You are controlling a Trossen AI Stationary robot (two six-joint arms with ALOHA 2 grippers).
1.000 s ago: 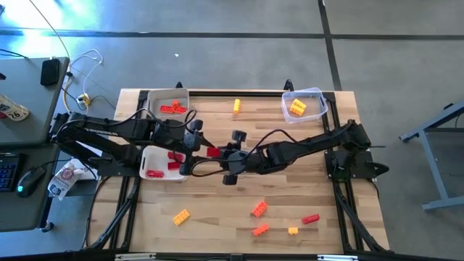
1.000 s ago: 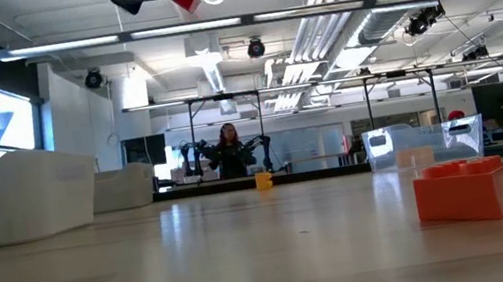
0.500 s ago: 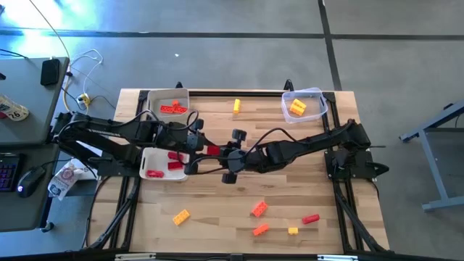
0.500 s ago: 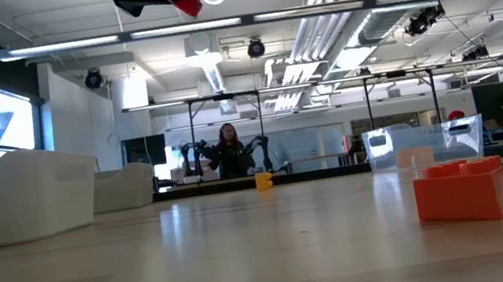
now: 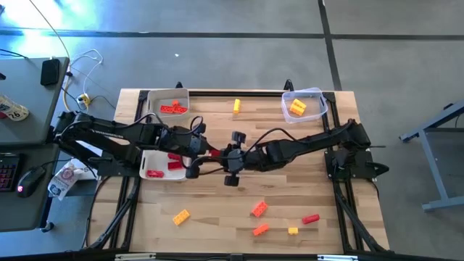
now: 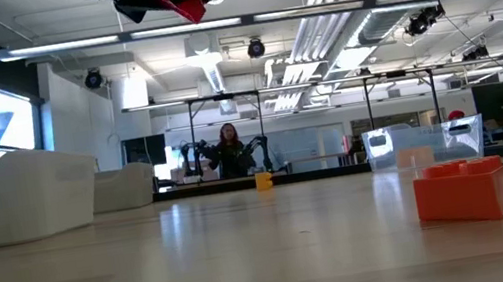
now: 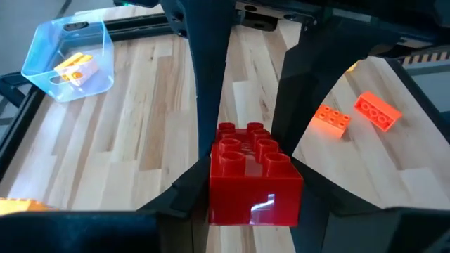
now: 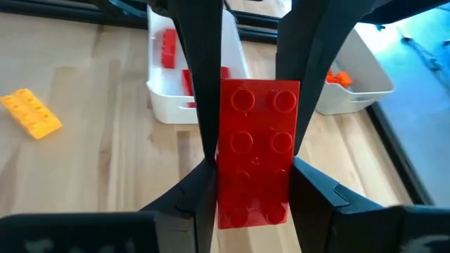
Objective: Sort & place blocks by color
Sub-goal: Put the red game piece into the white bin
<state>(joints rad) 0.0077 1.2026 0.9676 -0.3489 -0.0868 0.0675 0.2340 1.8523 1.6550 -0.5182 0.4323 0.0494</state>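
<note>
While both arms met over the middle of the table (image 5: 217, 217), the scene ran like this from left to right in the high view. At the far left edge of the table stood two white trays: the rear tray (image 5: 168, 104) held orange blocks (image 5: 172, 109), and the nearer tray (image 5: 161, 164) held red blocks (image 5: 155, 173).

Just right of the nearer tray, the left tool (image 5: 201, 154) was raised off the table, its fingers closed on a red block (image 5: 212, 153). The left wrist view showed that block (image 7: 254, 173) studs-up, clamped between the two dark fingers. Touching the same block from the other side was the right tool (image 5: 223, 155); in the right wrist view its fingers pressed both long sides of the red block (image 8: 254, 151), so both tools had hold of it at once. The low view showed the block (image 6: 191, 7) up high, well above the table surface.

Behind them, near the rear edge, a yellow block (image 5: 236, 106) lay alone. Toward the front lay a yellow-orange block (image 5: 181, 216), then two orange blocks (image 5: 259, 209), a small yellow-orange one (image 5: 293, 230) and a red one (image 5: 310, 218), all apart from each other.

At the right rear corner stood a clear tub (image 5: 304, 105) with yellow blocks (image 5: 297, 108) inside.
</note>
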